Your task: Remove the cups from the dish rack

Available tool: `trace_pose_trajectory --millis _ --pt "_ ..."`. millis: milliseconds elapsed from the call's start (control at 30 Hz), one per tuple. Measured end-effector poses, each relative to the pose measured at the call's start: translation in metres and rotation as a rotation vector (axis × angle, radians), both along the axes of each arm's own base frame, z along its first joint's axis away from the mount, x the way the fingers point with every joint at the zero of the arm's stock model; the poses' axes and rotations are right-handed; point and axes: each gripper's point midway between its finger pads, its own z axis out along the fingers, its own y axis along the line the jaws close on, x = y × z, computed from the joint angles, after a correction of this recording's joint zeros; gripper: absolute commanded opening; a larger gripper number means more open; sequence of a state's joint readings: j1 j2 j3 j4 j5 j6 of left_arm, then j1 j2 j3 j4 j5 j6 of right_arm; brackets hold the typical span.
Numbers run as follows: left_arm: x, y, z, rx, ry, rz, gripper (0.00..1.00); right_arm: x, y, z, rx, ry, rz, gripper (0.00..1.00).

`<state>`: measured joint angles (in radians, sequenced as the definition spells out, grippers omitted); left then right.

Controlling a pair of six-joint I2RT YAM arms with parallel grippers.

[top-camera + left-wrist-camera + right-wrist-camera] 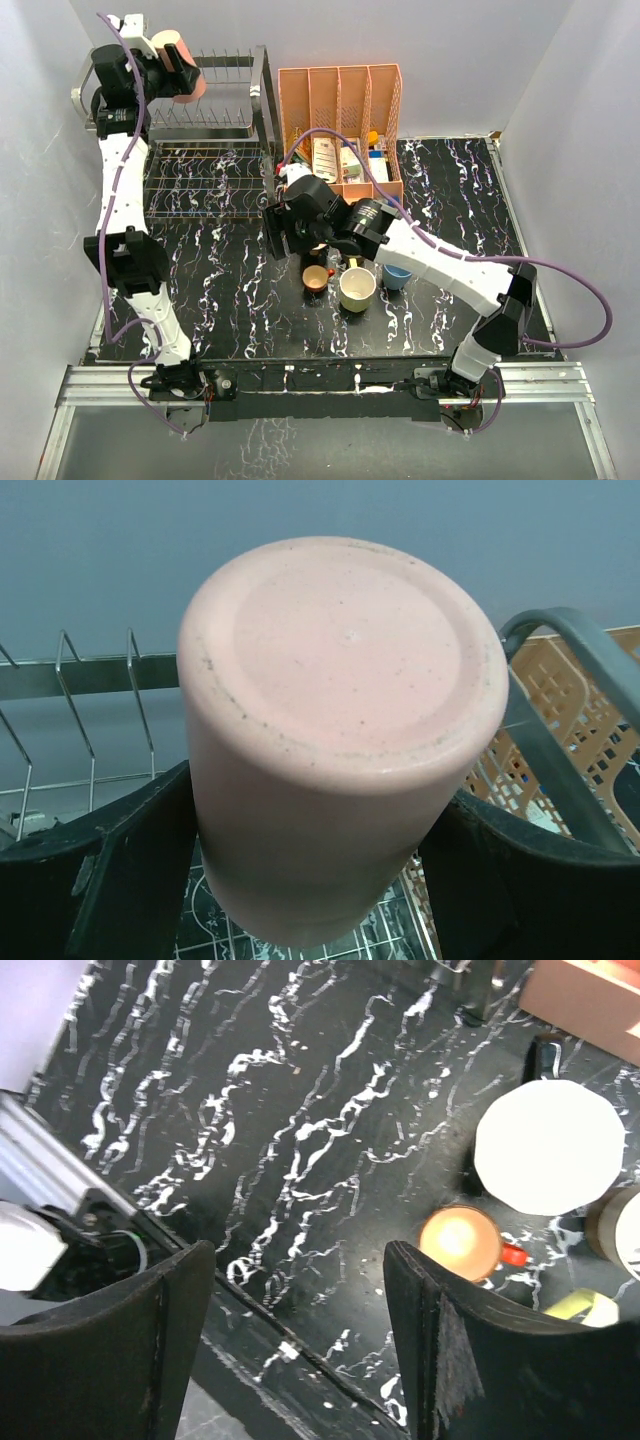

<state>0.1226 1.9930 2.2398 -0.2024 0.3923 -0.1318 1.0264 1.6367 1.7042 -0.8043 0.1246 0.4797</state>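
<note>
My left gripper is shut on the tall pink tumbler and holds it tilted above the upper tier of the silver wire dish rack. In the left wrist view the tumbler's base fills the frame between my fingers, with rack prongs behind. My right gripper is open and empty above the table, left of the cups. The tiny orange cup, pale yellow mug and blue cup stand on the table. The right wrist view shows the orange cup and the mug beyond my open gripper.
A peach plastic organizer with bottles in it stands right of the rack at the back. The right forearm hides part of the cup group; a dark cup peeks out under it. The table is black marble-patterned with grey walls on three sides.
</note>
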Motion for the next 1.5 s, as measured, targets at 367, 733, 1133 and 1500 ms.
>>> trace_pose_trajectory --millis 367,733,1133,1500 --pt "-0.1 -0.043 0.109 -0.11 -0.256 -0.171 0.0 0.033 -0.007 0.087 0.406 0.048 -0.028 0.76" --pt "-0.223 -0.122 0.14 -0.206 -0.396 -0.606 0.0 0.07 -0.087 0.19 1.021 0.094 -0.073 0.82" --pt "-0.311 -0.192 0.129 -0.201 -0.356 -0.917 0.0 0.059 -0.057 0.231 1.373 0.328 0.106 0.8" --pt "-0.35 -0.195 0.122 -0.181 -0.37 -0.978 0.0 0.03 -0.008 0.258 1.531 0.415 0.283 0.72"
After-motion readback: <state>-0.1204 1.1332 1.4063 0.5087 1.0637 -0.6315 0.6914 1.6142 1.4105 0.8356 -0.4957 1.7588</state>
